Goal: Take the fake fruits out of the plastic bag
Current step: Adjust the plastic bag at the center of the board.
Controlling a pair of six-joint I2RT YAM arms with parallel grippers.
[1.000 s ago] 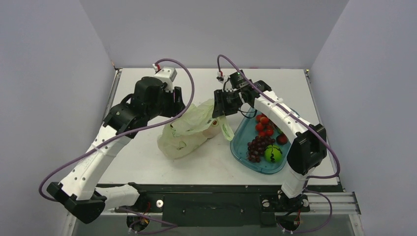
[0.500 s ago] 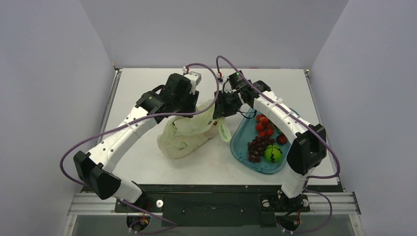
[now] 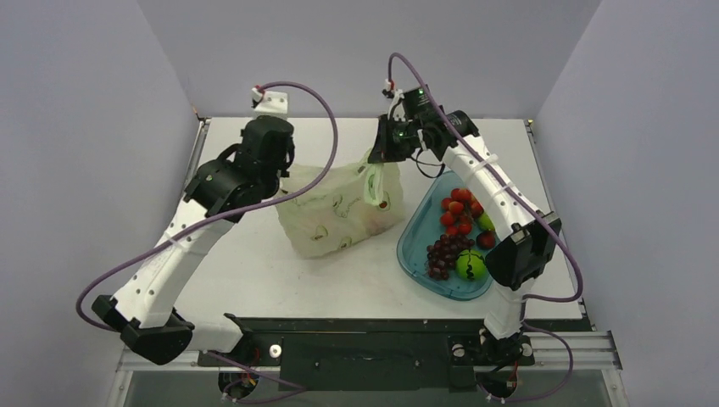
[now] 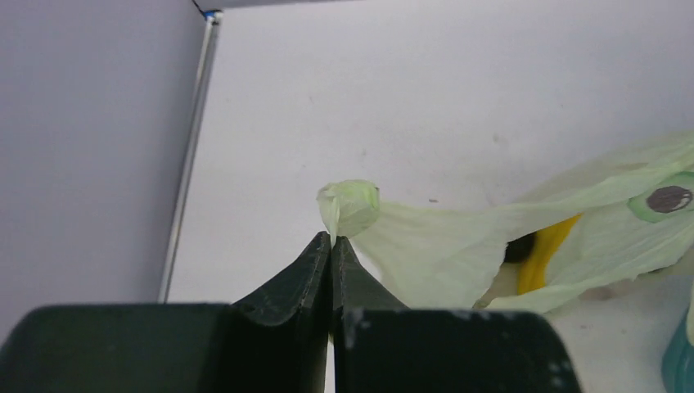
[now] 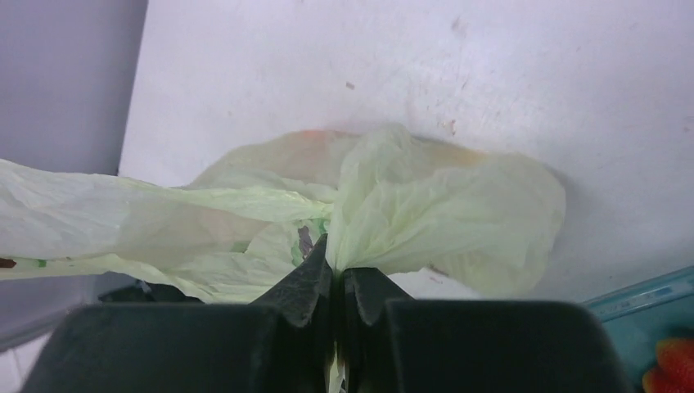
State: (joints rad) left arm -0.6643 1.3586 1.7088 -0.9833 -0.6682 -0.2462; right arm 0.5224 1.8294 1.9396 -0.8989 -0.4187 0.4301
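The plastic bag (image 3: pixel 339 212), pale green and crinkly, is stretched between my two grippers above the table's middle. My left gripper (image 3: pixel 285 192) is shut on a bunched fold at the bag's left end, seen in the left wrist view with the gripper (image 4: pixel 331 239) pinching the plastic bag (image 4: pixel 442 246). A yellow banana (image 4: pixel 547 247) shows through the film there. My right gripper (image 3: pixel 378 158) is shut on the bag's upper right edge; in the right wrist view the gripper (image 5: pixel 335 262) clamps the gathered plastic bag (image 5: pixel 425 209). The other fake fruits stay hidden inside.
A blue tray (image 3: pixel 414 254) lies right of the bag, holding a dark grape bunch (image 3: pixel 444 254), a round green fruit (image 3: pixel 470 264) and small red fruits (image 3: pixel 456 212). The tray's corner (image 5: pixel 646 291) shows in the right wrist view. Grey walls enclose the table.
Both grippers have shut on the bag. The left arm drew back to the left and the right one rose, pulling the slumped bag taut and taller between them.
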